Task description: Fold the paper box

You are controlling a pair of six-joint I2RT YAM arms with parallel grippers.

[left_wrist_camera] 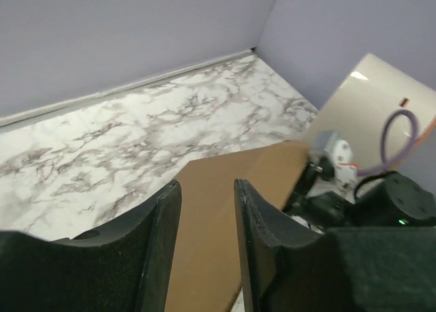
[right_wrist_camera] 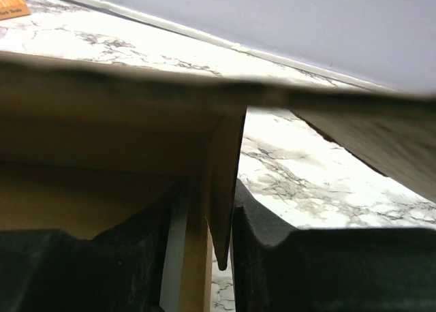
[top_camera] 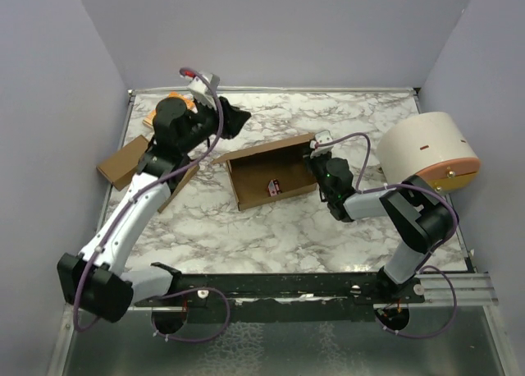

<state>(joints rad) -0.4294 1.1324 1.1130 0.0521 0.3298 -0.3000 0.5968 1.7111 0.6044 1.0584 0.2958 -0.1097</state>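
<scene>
A plain brown die-cut cardboard paper box (top_camera: 271,175) sits half formed in the middle of a white marble-patterned table (top_camera: 328,113). It is an open tray with low walls raised and a lid flap leaning off its far side.

My right pincer (right_wrist_camera: 208,213) is open astride the box's right wall, with the thin panel standing edge-up between the two black fingers. My left pincer (left_wrist_camera: 206,189) hovers over the box's far left corner above the lid flap. Its jaws stand apart and grasp nothing.

I judge the board light and stiff along its panels but weak at the creases. It is likely to spring back, slide on the smooth stone and dent if squeezed hard. The best holds look like panel edges close to a fold, with the other pincer steadying the tray.

Left of the box lie spare brown cardboard pieces (top_camera: 123,162), and beyond its far left corner lies a small orange book (top_camera: 176,99). Right of the box stands a large cream drum-shaped object (top_camera: 422,146), close to my right arm. Bare table lies nearer than the box and behind it, and lavender walls (top_camera: 271,31) enclose three sides.
</scene>
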